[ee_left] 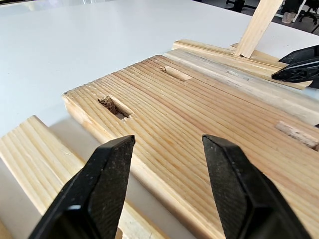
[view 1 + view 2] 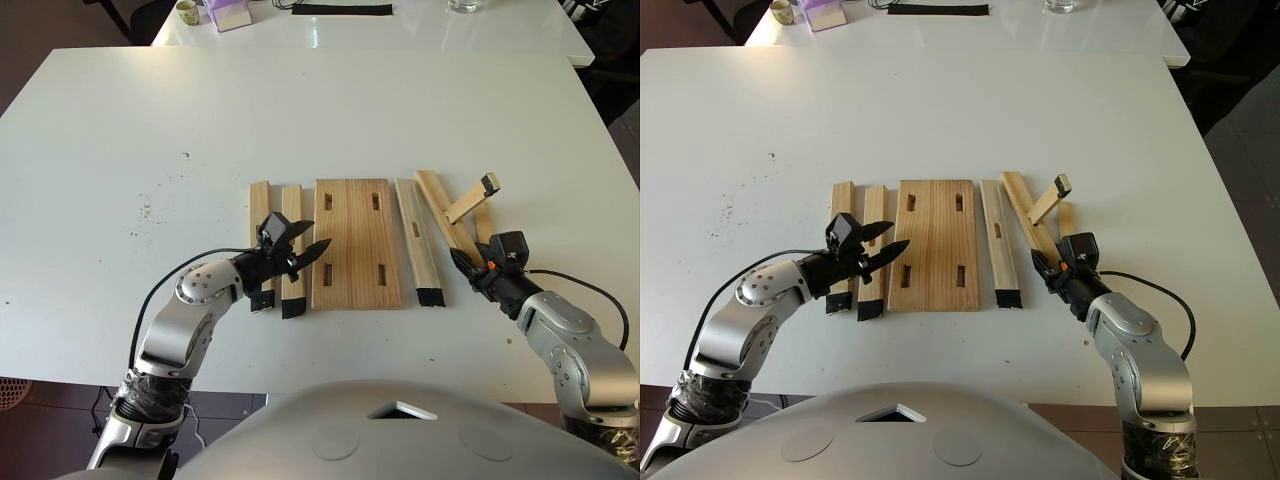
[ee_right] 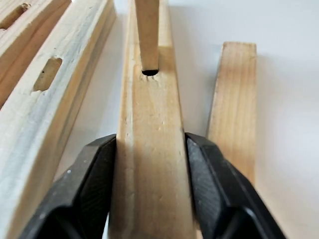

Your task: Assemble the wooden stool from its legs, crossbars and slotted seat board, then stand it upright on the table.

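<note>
The left gripper (image 2: 300, 250) hangs over the near left edge of the seat board (image 2: 355, 240), jaws about half open and grasping nothing. Whether the tips touch the wood cannot be told. Its body covers the middle parts of the outer left leg (image 2: 260, 205) and the inner left leg (image 2: 291, 205), both lying flat beside the board.

The right gripper (image 3: 150, 149) has its jaws clenched on the near end of the angled leg (image 2: 440, 205), and they hide its very tip. A crossbar (image 2: 468, 205) rises slanted out of a slot in that leg. A short bar (image 3: 234, 99) lies flat just beside it, its near end hidden behind the gripper in the eye views. Between board and angled leg lies the middle leg (image 2: 415, 235), black-capped at its near end.

All rest on the white desk (image 2: 150, 130). Beyond, a second desk (image 2: 450, 35) carries a cup (image 2: 187, 12), a purple box (image 2: 228, 12), a black strip (image 2: 342, 9) and a glass (image 2: 463, 5), all but the strip cut off by the frame.
</note>
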Robot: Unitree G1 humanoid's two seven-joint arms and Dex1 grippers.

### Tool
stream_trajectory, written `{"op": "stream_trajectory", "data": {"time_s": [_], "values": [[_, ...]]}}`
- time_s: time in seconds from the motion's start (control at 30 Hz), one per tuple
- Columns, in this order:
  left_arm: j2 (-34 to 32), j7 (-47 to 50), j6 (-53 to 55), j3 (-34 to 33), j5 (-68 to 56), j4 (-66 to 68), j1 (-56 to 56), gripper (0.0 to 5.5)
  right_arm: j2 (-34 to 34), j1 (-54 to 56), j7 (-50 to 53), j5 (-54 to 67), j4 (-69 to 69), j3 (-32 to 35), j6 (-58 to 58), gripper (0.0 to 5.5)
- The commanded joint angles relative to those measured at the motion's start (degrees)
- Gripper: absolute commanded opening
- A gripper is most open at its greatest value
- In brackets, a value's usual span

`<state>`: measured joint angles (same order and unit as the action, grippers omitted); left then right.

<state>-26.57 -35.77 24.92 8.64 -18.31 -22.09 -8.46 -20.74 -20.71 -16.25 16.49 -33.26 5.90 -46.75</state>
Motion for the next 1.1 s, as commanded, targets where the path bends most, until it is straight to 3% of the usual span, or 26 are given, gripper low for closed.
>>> {"op": "stream_trajectory", "data": {"time_s": [0.03,0.17,0.3,0.47,0.63,0.77,1.1], "values": [[-0.27,0.01,0.57,0.13,0.37,-0.27,0.51,2.53,-0.56,-0.60,-0.56,-0.64,2.78,-0.96,0.44,2.04],[-0.24,-0.24,0.37,-0.26,0.01,-0.32,0.92,2.53,0.70,1.76,-1.43,1.28,2.18,0.03,2.82,2.04],[0.18,-0.06,2.80,-4.81,-4.86,-2.18,2.47,2.70,1.90,9.51,-4.52,6.84,-0.20,3.93,8.18,2.04],[0.34,-0.50,10.86,-13.38,-21.46,-8.05,8.89,3.45,-1.18,18.21,-12.74,12.87,-3.02,6.06,14.79,2.04],[0.76,3.83,19.46,-20.99,-45.87,-8.29,18.46,3.82,-8.95,23.50,-25.56,37.67,-7.31,9.51,7.80,2.04],[-0.58,3.13,21.73,-20.38,-52.80,-8.32,20.32,3.82,-15.54,26.34,-29.73,50.46,-4.43,11.37,2.21,2.04],[-2.93,-2.18,21.60,-18.46,-62.83,-14.35,19.71,3.82,-22.88,30.54,-38.06,53.60,0.14,6.84,-1.23,2.04]]}}
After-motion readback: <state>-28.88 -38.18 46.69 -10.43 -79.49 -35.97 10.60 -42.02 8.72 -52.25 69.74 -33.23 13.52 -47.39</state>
